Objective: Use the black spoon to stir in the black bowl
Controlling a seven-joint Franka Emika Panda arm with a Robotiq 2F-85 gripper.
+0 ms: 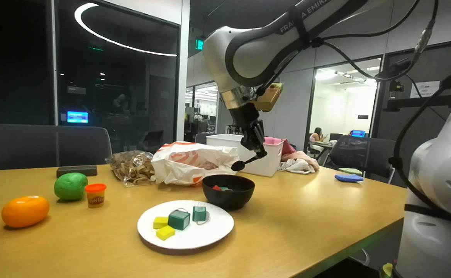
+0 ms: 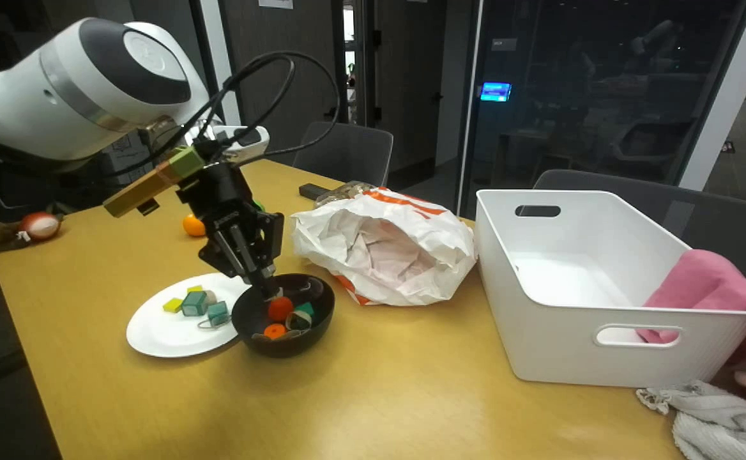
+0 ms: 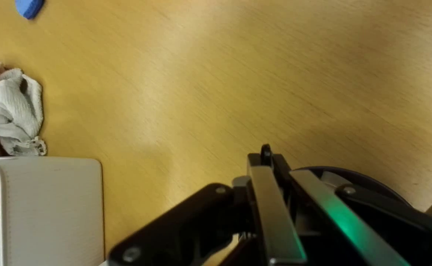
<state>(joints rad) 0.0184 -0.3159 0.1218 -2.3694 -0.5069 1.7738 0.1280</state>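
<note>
Black and angular, the gripper [image 1: 261, 153] tilts down over the table [image 1: 295, 231], its fingers closed on the handle of the black spoon [image 1: 239, 166]; in the wrist view the fingertips [image 3: 253, 160] lie close together. From there the handle slopes, in an exterior view, to a rounded head that shows above the rim of the black bowl [image 1: 228, 199]. Overhead, the white arm [image 1: 262, 50] stretches out and bends sharply at the wrist, so that the gripper hangs aslant rather than plumb. Seen in an exterior view, it blocks part of the bowl, where a red piece [image 2: 280, 308], an orange ring [image 2: 275, 331] and a green piece [image 2: 304, 309] lie. Just beside the bowl sits the white plate [image 1: 214, 231], bearing green blocks [image 1: 178, 219] and yellow blocks [image 1: 165, 232]; whether plate and bowl touch I cannot tell. Close by on another side, the crumpled white bag [image 2: 382, 249] gapes, and past it stands the white bin [image 2: 552, 351] with pink cloth [image 2: 708, 281] slung over its edge. Farther along the table are a lidded tub [image 1: 95, 195], a green round piece [image 1: 71, 186] and an orange round piece [image 1: 25, 211]. Beyond the table's edge come a dark chair [image 1: 17, 148] and a pane of dark glass [image 1: 133, 85] with a curve of light showing in it.
</note>
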